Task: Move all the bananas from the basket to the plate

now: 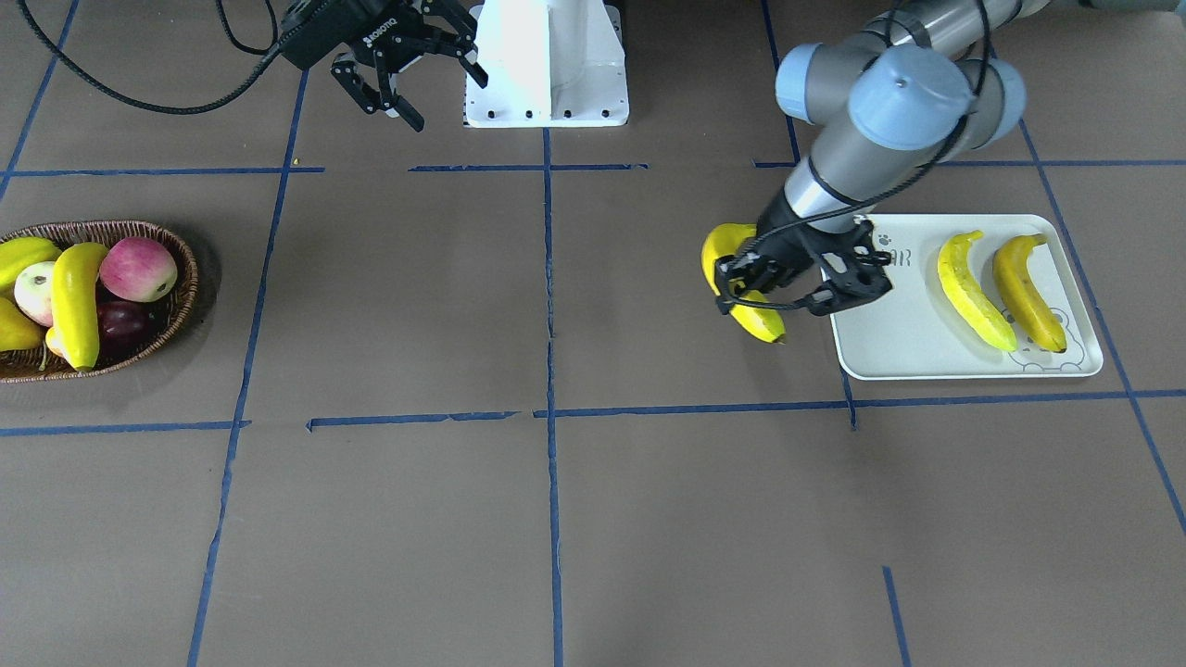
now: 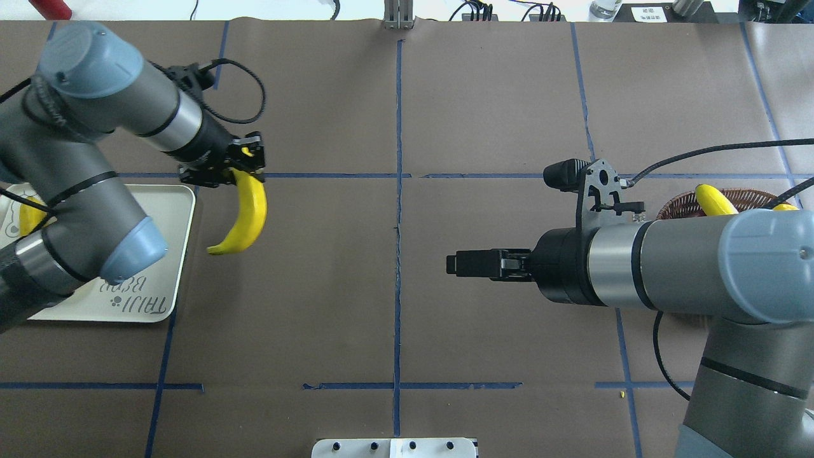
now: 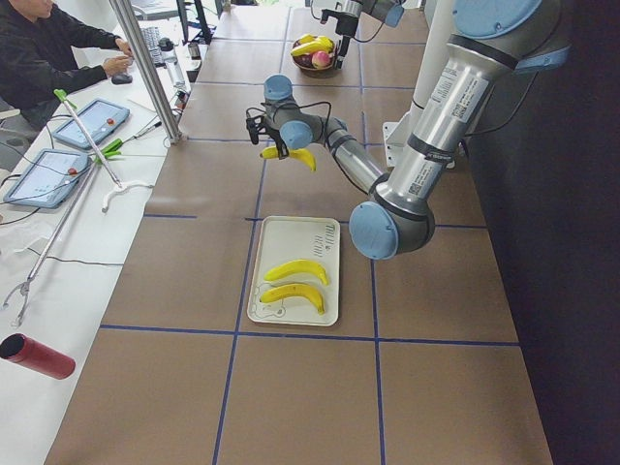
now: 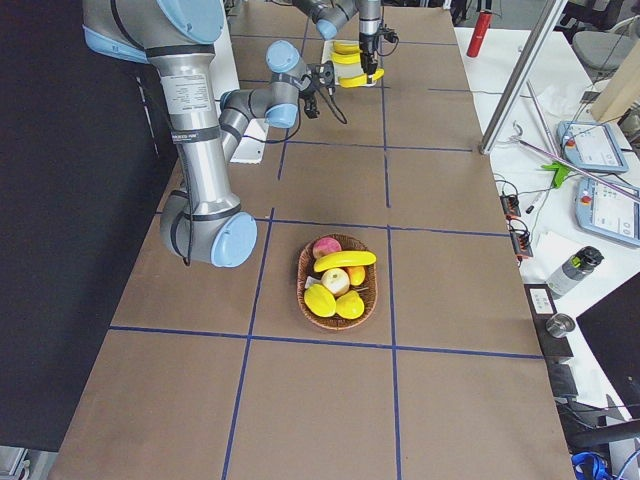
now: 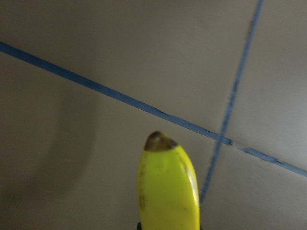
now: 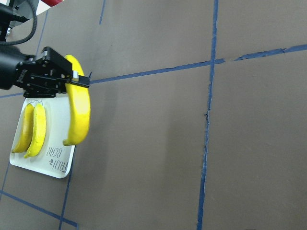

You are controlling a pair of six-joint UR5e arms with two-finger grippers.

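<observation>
Banana [image 2: 249,213] clamped in left gripper [image 2: 245,166] near plate [image 2: 168,210]; overhead, I lose most of basket [image 2: 677,205] behind right arm [image 2: 674,267]. Plate reads "TAIJI BEAR"; right gripper [image 1: 443,93], marked ROBOTIQ, spread wide, empty.

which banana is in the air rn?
The banana shut in the left gripper, beside the plate; two bananas lie on the plate, one in the basket.

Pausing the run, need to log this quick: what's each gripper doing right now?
Left gripper: shut on a banana.
Right gripper: open, empty.
</observation>
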